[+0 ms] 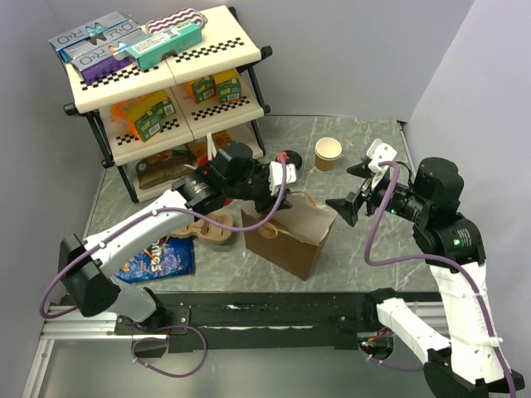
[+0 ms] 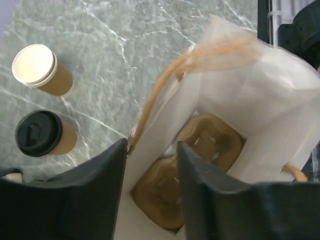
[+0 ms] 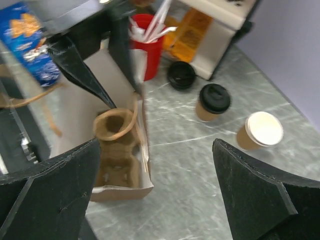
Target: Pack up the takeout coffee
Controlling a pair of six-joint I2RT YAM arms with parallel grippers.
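Standing upright on the grey surface, the coffee cup with the black lid is outside the paper bag, a little away from its far side, and no hand touches it. Next to it, further from the bag, stands a similar tan cup without lid. The bag is open at the top, and a brown cardboard cup holder lies at its bottom. The left hand is at the bag's rim with its fingers apart, one outside the bag's wall and one inside. The right hand hangs near the bag's right side, its fingers wide apart and holding nothing. A red cup with white sticks and a loose black lid are behind the bag, close to a shelf rack. A blue snack packet lies to the left of the bag.
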